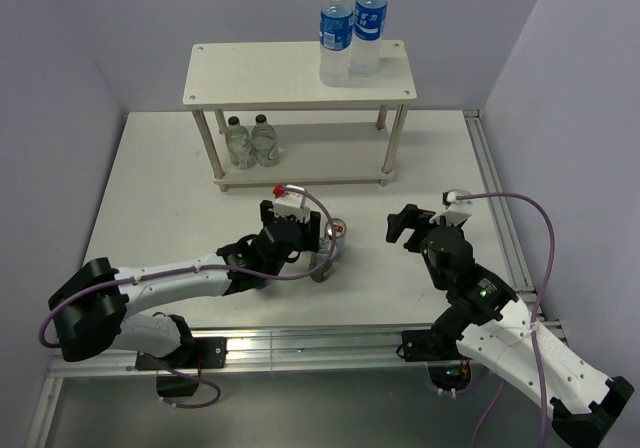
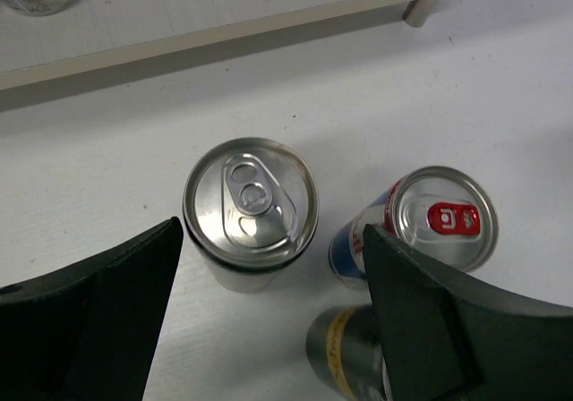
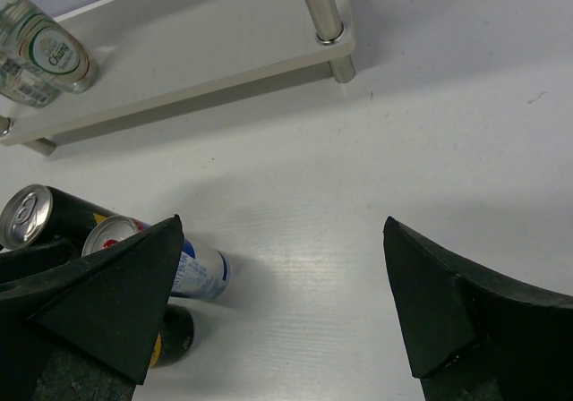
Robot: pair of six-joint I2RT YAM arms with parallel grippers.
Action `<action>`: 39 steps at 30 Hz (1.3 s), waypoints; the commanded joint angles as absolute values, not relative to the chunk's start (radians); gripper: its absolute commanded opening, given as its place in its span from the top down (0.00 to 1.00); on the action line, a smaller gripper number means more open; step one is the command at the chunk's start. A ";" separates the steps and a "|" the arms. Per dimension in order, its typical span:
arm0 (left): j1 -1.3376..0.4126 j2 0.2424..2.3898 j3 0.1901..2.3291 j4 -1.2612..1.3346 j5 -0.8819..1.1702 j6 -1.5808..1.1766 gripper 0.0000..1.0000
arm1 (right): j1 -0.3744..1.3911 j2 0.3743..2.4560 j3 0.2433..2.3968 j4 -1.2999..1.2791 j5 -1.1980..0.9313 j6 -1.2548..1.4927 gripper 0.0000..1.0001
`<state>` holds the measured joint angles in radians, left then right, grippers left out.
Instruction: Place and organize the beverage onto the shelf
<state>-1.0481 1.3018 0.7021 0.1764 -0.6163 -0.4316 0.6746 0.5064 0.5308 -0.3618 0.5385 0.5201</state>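
Note:
The shelf (image 1: 260,73) stands at the back, and two blue-capped water bottles (image 1: 337,33) stand on the right of its top board. My left gripper (image 1: 320,246) is open above a cluster of cans on the table. In the left wrist view its jaws (image 2: 273,329) stand wide apart; a plain silver-topped can (image 2: 251,204) stands just ahead between them. A red-tabbed silver and blue can (image 2: 443,217) and a black can with a yellow mark (image 2: 345,356) sit by the right finger. My right gripper (image 1: 408,224) is open and empty over bare table (image 3: 282,311).
Two small clear labelled bottles (image 1: 250,140) stand at the left of the shelf's lower board (image 3: 179,52). The right wrist view shows the cans at its left edge (image 3: 201,271). A shelf post (image 3: 322,7) stands ahead of my right gripper. A metal rail (image 1: 300,346) runs along the table's near edge.

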 commanded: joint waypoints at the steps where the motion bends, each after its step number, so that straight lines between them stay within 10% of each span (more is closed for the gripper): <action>1: -1.049 1.354 0.762 0.239 -0.664 -0.431 0.13 | 0.676 0.500 0.546 -0.360 0.554 0.523 0.00; 21: -0.992 1.459 0.761 0.305 -0.612 -0.462 0.28 | 0.678 0.511 0.543 -0.354 0.545 0.518 0.00; 32: -0.992 1.437 0.793 0.223 -0.632 -0.457 0.94 | 0.676 0.497 0.541 -0.360 0.551 0.520 0.00; 39: -0.992 1.324 0.906 0.051 -0.670 -0.397 1.00 | 0.677 0.479 0.538 -0.359 0.552 0.522 0.00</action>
